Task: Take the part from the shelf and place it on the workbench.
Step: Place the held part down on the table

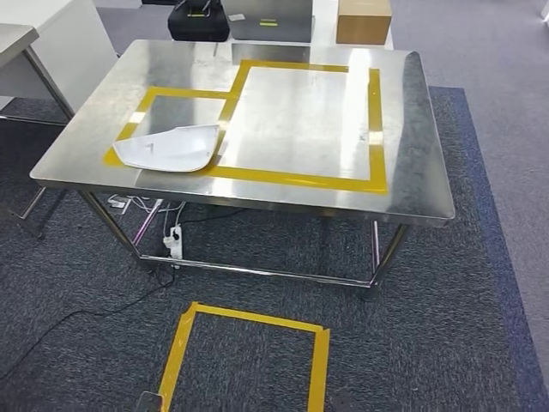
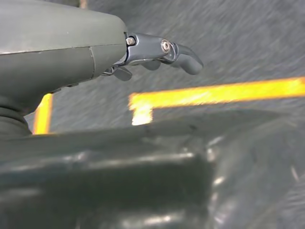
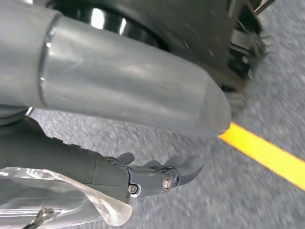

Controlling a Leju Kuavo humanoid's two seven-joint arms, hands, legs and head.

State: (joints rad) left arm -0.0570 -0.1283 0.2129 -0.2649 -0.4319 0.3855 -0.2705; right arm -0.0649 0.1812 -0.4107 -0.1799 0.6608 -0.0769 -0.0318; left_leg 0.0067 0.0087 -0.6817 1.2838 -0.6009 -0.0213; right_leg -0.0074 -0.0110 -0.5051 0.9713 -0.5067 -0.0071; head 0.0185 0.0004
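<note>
Left hand (image 2: 158, 52) hangs over the carpet beside yellow floor tape (image 2: 216, 93): fingers loosely extended, nothing in them, so released.

White part (image 1: 170, 148) lies flat on the workbench (image 1: 414, 184), near its front-left corner. It sits inside the smaller taped zone (image 1: 184, 93), with its tip overlapping the left tape border. Tape reads as the drop target, so placement looks done or nearly so.

Taped square on the floor (image 1: 249, 343), in front of the bench, is likely the robot's standing mark.

Right hand (image 3: 158, 176) also hangs low over the carpet, fingers straight and empty. A clear film (image 3: 54, 195) shows beside it; cannot tell what it is.

Cardboard box (image 1: 363, 20) and black bag (image 1: 198, 19) sit beyond the bench's far edge.
</note>
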